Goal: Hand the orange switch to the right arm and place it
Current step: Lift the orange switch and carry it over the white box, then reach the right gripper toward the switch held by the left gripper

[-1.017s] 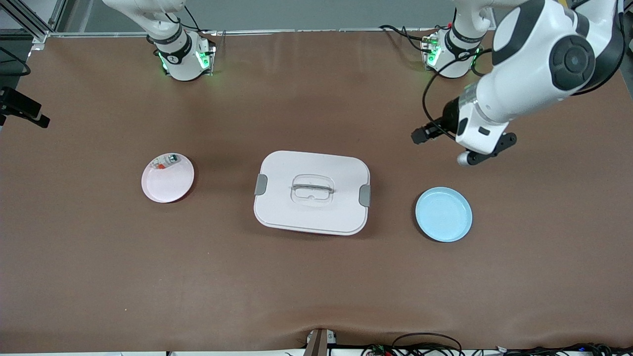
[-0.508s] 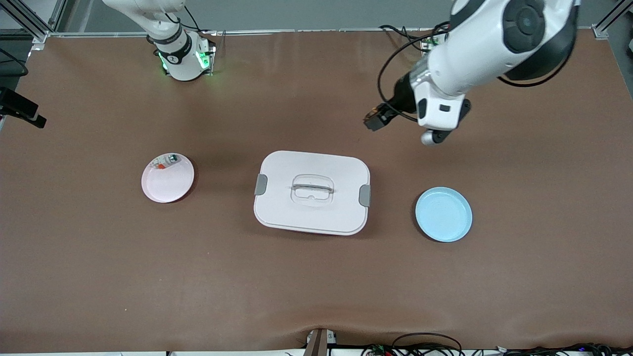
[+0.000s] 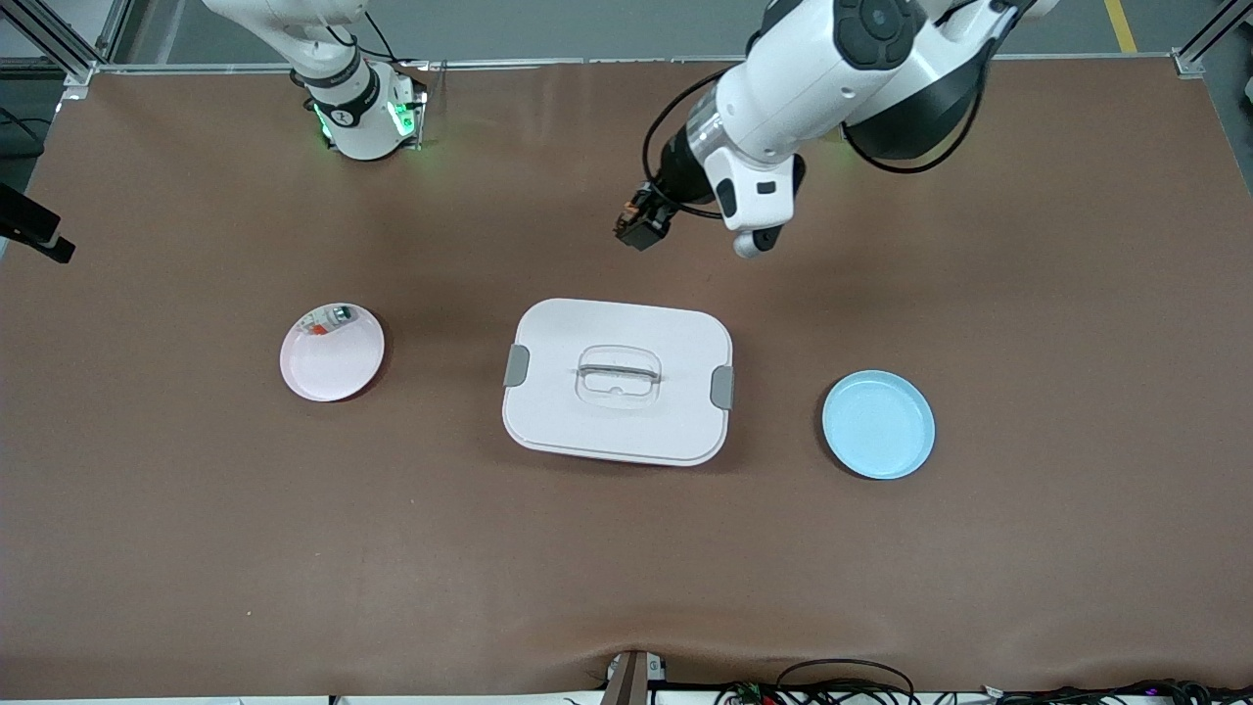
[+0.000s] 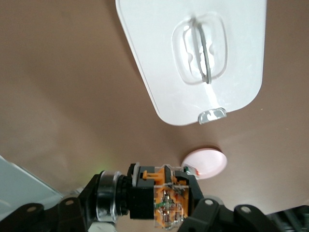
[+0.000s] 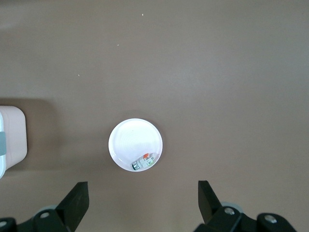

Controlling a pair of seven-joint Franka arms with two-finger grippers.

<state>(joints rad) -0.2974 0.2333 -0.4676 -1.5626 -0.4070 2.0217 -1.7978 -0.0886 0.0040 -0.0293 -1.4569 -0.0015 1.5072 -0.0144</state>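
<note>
My left gripper [image 3: 641, 221] is shut on the orange switch [image 3: 638, 213], a small black block with an orange-tan face. It holds the switch in the air over bare table, beside the white box's edge nearest the robot bases. In the left wrist view the switch [image 4: 166, 199] sits clamped between the black fingers [image 4: 207, 212]. My right gripper [image 5: 143, 200] is open and empty, high above the pink plate [image 5: 130, 137]. Of the right arm, only the part by its base [image 3: 352, 98] and the black gripper fingers show in the front view.
A white lidded box [image 3: 558, 343] with grey latches lies mid-table. The pink plate [image 3: 338, 367] toward the right arm's end holds a whitish part with a red-orange patch [image 3: 328, 320]. An empty blue plate [image 3: 878, 424] lies toward the left arm's end.
My left arm has swung with the switch from above the blue plate's area toward the right arm's end, and is now over the table by the white box. The plates and box have not moved.
</note>
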